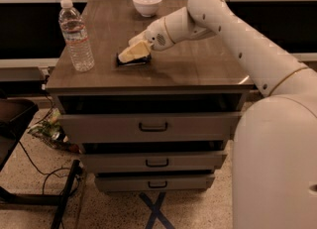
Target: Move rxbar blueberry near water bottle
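- Gripper [130, 53] is low over the wooden cabinet top [198, 67], left of centre, tilted down towards the left – the white arm [233, 29] reaches in from the right.
- rxbar blueberry [136, 63] lies flat on the top directly under the gripper, touching it; only a dark strip shows along the lower edge.
- Grip state: can't tell – the gripper covers the bar, so whether it is clamped on it or just resting on it isn't visible.
- water bottle [77, 37] stands upright near the top's left edge, white cap on. It is left of the bar, near but apart, with bare wood between.
- white bowl [147, 3] sits at the back edge, well behind the bar.
- Three drawers [153, 126] below, all closed.
- Cables [44, 173] trail on the floor at lower left.
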Motion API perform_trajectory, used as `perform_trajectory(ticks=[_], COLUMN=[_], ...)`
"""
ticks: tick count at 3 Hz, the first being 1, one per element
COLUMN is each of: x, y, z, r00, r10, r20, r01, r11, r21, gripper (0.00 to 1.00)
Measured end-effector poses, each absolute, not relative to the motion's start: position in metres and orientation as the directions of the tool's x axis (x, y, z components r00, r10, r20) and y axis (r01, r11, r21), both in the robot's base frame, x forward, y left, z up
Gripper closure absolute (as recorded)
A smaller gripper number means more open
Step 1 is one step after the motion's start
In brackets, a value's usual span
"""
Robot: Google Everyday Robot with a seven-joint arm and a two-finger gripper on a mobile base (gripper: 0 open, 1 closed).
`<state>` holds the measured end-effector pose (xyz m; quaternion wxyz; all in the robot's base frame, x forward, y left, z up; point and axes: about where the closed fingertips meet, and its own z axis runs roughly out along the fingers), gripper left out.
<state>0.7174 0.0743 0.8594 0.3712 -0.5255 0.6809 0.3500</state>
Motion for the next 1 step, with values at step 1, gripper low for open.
perform_trajectory(ticks=[1], x=[0.7170], y=[0.0764], z=[0.8582], r00=[-0.172], r10=[-0.456], r20=[-0.873], r01=[-0.976], r11=[0.200], r21=[0.088], gripper=[0.00])
